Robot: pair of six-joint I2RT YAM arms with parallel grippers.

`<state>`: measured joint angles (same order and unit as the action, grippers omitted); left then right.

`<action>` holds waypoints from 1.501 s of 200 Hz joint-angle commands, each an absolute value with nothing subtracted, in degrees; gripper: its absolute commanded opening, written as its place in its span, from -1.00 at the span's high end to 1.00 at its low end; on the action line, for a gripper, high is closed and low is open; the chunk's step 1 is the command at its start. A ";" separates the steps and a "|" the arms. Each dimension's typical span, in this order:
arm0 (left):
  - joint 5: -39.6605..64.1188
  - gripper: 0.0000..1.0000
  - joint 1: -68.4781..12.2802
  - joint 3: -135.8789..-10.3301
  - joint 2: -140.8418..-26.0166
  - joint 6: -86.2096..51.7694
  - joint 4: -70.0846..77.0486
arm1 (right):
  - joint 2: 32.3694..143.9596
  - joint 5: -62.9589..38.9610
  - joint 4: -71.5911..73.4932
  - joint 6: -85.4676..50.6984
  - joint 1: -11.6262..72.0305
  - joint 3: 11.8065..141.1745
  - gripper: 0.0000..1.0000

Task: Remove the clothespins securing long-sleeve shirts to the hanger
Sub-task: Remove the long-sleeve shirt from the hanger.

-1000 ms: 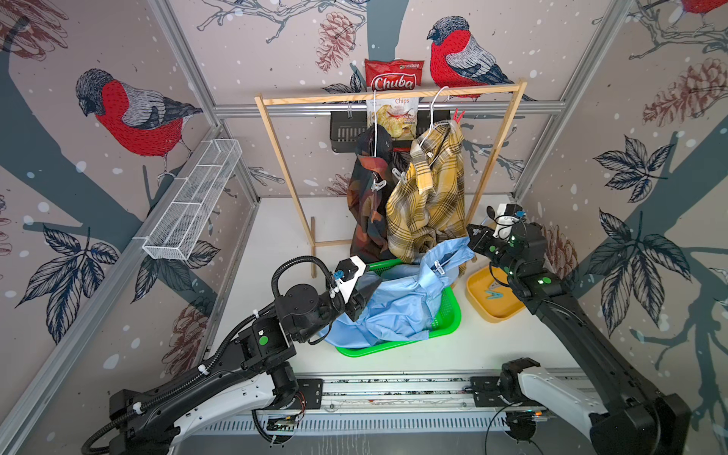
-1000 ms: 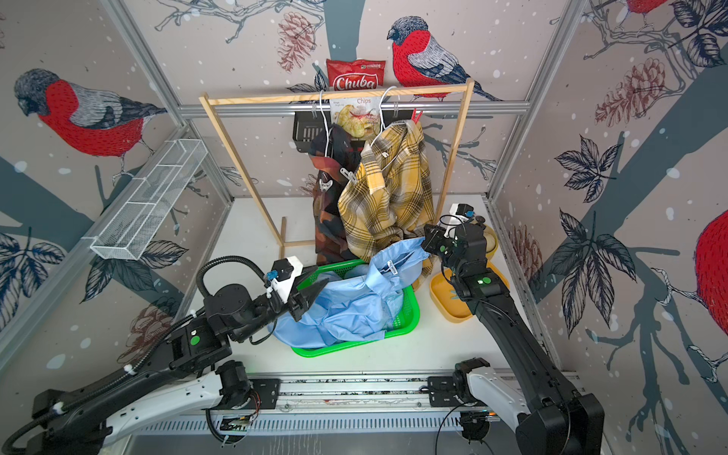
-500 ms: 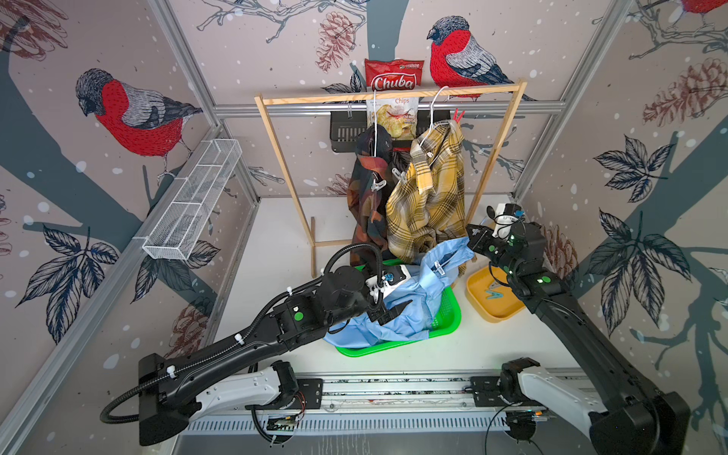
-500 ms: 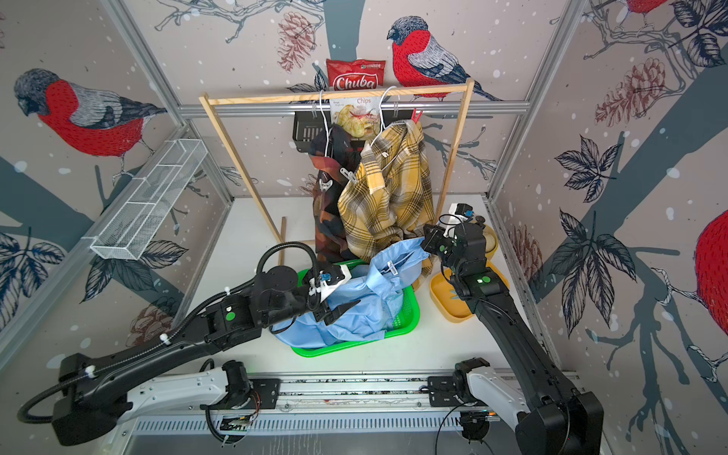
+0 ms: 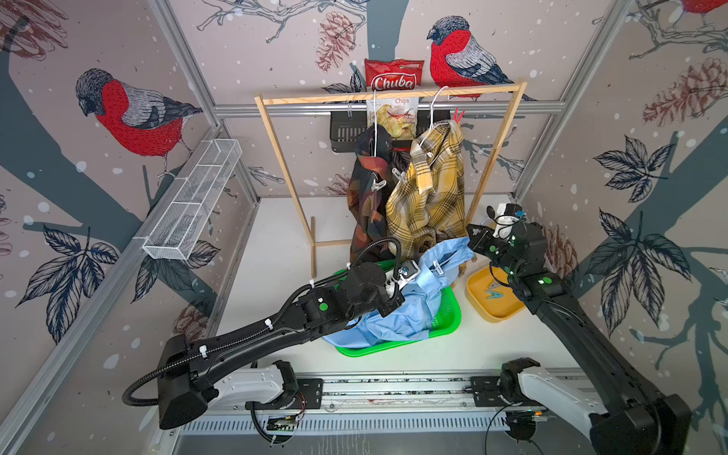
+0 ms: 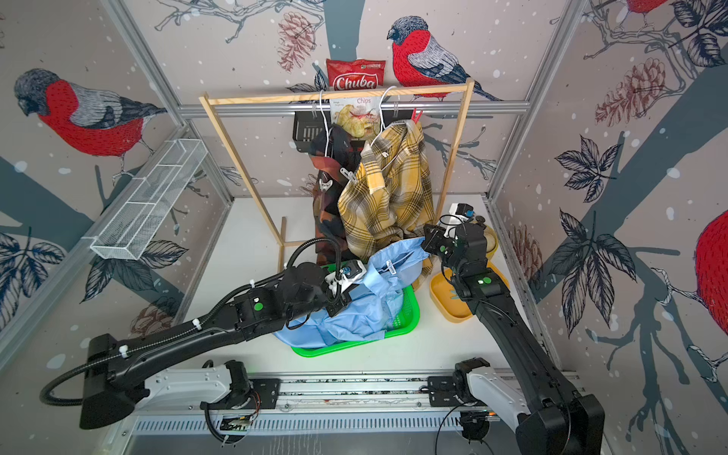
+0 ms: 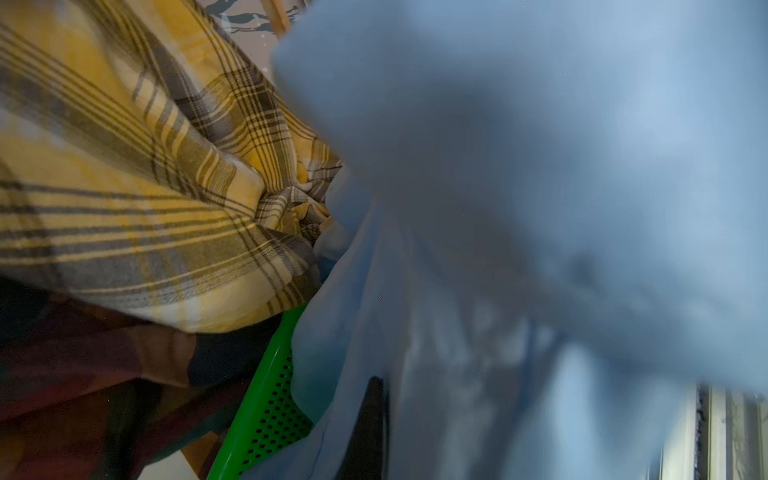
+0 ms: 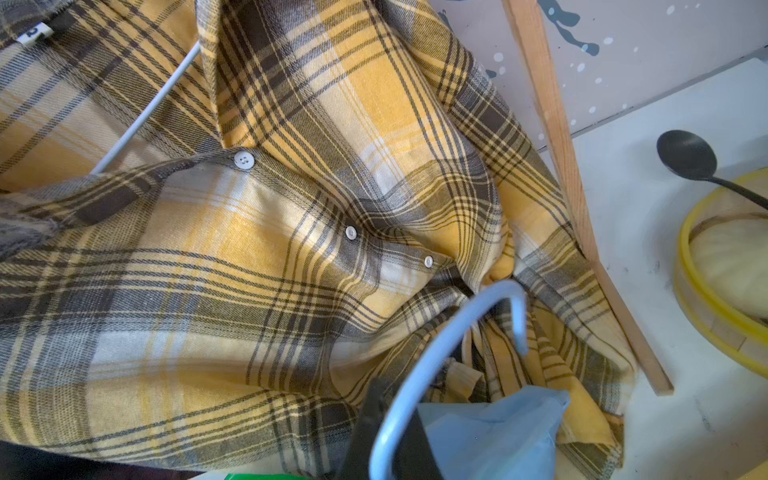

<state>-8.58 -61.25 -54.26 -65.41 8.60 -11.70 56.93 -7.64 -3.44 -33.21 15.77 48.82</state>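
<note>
White tabletop (image 5: 275,236) — left hand (image 5: 394,304) pressed together in blue shirt (image 5: 411,319), right hand (image 5: 474,241) pinching hanger (image 8: 519,320).

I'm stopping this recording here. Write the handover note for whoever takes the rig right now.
Left end effector: shut, buried in the light blue shirt; a grip on cloth cannot be confirmed.
Right end effector: shut on the pale blue hanger.
The light blue shirt is off the wooden rail and drapes into the green basket.
Done: one teal and one greyish clothespin lie in the yellow tray.
Left: the yellow plaid shirt and dark check shirt hang on the rail. A red clothespin and whitish clothespins are yet to be removed.
</note>
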 commanded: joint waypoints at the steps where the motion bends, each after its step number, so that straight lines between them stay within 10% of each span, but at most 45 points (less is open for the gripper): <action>1: -15.93 1.00 -61.17 -51.64 -63.31 -0.23 -7.49 | 56.52 -7.85 -1.49 -34.15 15.47 48.78 1.00; 143: -18.09 1.00 -54.62 -41.76 -57.54 -15.44 -2.25 | 56.85 -11.54 -1.15 -36.92 14.81 48.92 1.00; 167: -13.30 -0.14 -54.62 -43.15 -55.20 -10.71 -2.20 | 57.44 -10.26 -0.62 -37.14 16.94 48.27 1.00; 199: -4.29 -0.58 -54.84 -47.22 -50.60 -2.01 -8.46 | 58.57 -9.39 0.02 -37.19 18.70 48.40 1.00; 300: 0.16 -0.38 -59.33 -64.24 -63.12 6.35 -17.26 | 60.34 -5.98 0.35 -36.92 23.21 48.71 1.00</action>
<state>-0.21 -59.20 -61.73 -60.14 4.21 -16.01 60.27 -6.22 -0.47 -36.21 22.85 48.77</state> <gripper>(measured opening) 0.726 0.077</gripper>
